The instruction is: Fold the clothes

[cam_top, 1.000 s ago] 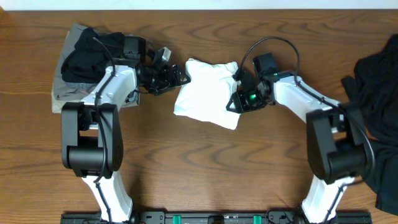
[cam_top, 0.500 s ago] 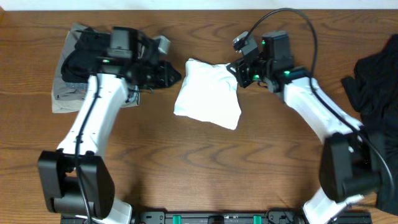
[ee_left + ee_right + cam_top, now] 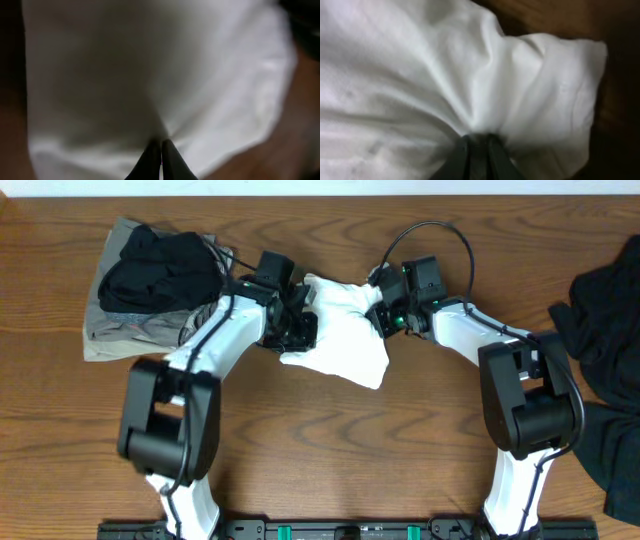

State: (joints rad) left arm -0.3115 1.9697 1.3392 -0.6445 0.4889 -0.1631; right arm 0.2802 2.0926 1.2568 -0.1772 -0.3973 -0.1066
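A folded white T-shirt (image 3: 340, 340) lies in the middle of the table. My left gripper (image 3: 304, 321) is at its left edge. In the left wrist view the dark fingertips (image 3: 161, 143) are pressed together, and the white cloth (image 3: 200, 75) puckers into them. My right gripper (image 3: 381, 311) is at the shirt's upper right corner. In the right wrist view it (image 3: 479, 141) is shut on a bunched fold of the white cloth (image 3: 420, 75). No print shows on the shirt.
A black garment (image 3: 160, 265) lies on a grey-khaki one (image 3: 125, 335) at the table's back left. A heap of black clothes (image 3: 610, 350) covers the right edge. Bare wood (image 3: 330, 450) lies in front of the shirt.
Both grippers have come in onto the shirt's left and right edges and shut on the cloth. The shirt's upper edge is now bunched and pulled up.
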